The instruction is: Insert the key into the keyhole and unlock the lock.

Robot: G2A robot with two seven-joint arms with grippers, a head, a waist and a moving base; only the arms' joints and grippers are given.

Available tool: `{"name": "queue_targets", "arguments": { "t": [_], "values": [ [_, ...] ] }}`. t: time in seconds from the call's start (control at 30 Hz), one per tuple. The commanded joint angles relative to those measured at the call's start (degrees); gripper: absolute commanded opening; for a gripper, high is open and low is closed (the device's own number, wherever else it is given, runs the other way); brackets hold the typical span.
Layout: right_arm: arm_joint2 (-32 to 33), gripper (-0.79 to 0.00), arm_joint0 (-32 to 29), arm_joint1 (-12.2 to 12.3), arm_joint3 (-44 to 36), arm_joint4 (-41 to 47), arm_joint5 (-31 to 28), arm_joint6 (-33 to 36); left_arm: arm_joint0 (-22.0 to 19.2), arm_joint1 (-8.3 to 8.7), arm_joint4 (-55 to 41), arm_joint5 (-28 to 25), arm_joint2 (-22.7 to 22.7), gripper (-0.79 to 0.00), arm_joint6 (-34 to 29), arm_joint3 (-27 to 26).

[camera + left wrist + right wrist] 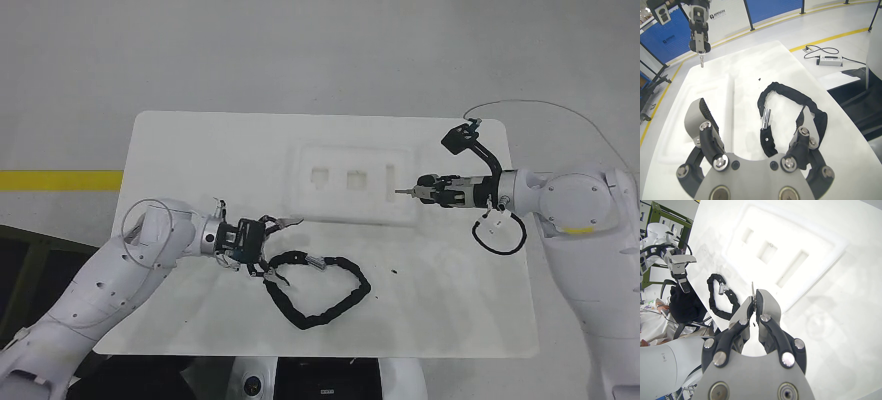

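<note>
A black fabric-sleeved chain lock [325, 300] lies looped on the white table [200, 150] near its front. The lock's chrome cylinder [766, 117] is seen between the spread fingers of my left gripper [751, 110], which is open and well above the table. One finger [703, 110] is clear of the chain [800, 98]; the other hangs above the sleeve. My right gripper [754, 301] hovers over the foam tray's edge, shut on a small metal key [752, 288] whose blade sticks out toward the lock. From above, the key [402, 190] is well apart from the cylinder [315, 262].
A white foam tray [355, 185] with three shallow recesses lies at the table's middle back, between the two arms. A small black speck [397, 270] sits on the table to the right of the chain. The table's front edge is close to the chain loop.
</note>
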Motion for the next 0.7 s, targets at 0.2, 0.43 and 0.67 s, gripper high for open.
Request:
{"name": "queue_targets", "arguments": {
  "t": [0.2,0.43,0.67],
  "values": [
    [0.00,-0.785,0.00,0.00,0.00,0.00,0.00,0.00,-1.60,-1.19,-0.71,-2.17,2.54,0.000,-5.57,1.03],
    [0.00,-0.785,0.00,0.00,0.00,0.00,0.00,0.00,-1.57,-1.29,-1.23,-2.06,2.72,0.000,-5.21,1.22],
    [0.00,-0.785,0.00,0.00,0.00,0.00,0.00,0.00,-1.57,-1.29,-1.23,-2.06,2.72,0.000,-5.21,1.22]
  ]
}}
